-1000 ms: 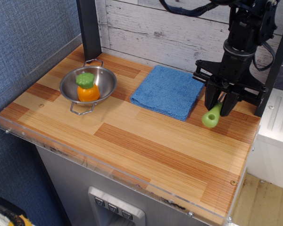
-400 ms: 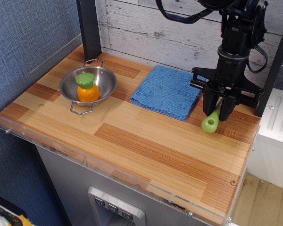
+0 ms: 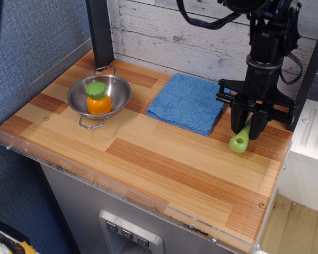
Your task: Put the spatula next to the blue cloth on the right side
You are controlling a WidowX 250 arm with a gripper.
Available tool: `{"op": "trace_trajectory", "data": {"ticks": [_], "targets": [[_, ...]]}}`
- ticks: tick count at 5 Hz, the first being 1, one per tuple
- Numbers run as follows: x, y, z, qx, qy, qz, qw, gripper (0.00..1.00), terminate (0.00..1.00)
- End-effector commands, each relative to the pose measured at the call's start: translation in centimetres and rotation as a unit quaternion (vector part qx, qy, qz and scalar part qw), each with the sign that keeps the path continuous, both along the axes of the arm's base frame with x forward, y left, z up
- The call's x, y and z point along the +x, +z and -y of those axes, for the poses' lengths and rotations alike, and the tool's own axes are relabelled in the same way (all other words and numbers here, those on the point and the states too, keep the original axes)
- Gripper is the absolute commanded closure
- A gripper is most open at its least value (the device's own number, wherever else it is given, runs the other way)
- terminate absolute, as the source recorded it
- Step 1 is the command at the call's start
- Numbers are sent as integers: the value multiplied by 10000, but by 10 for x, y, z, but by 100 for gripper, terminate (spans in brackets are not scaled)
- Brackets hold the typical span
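Observation:
The blue cloth (image 3: 187,102) lies flat at the back middle of the wooden table (image 3: 164,164). My gripper (image 3: 248,128) hangs just right of the cloth's right edge, pointing down. Its jaws are shut on the upper part of the spatula (image 3: 239,141). Only the lime-green handle shows, slanting down to the front left, its tip at or just above the table. The grey blade is hidden between the fingers.
A steel bowl (image 3: 116,87) with wire handles stands at the back left and holds an orange-and-green toy vegetable (image 3: 98,99). A black post (image 3: 99,32) rises behind the bowl. A clear rim (image 3: 122,185) runs along the front edge. A white unit (image 3: 310,140) stands off the right edge.
The gripper has come down with the spatula, so the green handle now sits lower, at or near the table right of the cloth. The cloth and bowl have not moved.

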State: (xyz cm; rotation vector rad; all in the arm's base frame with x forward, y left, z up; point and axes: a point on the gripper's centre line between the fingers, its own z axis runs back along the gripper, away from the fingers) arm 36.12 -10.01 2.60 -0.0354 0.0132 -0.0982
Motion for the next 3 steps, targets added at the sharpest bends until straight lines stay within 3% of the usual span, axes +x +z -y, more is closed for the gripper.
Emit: {"op": "trace_trajectory", "data": {"ticks": [1,2,3], "targets": [[10,11,-1,-105,-135,122,9998,0,0],[10,12,-1,-139,-131,79,9998,0,0],[7,28,-2,-149,-147,269,9994,0,0]]}}
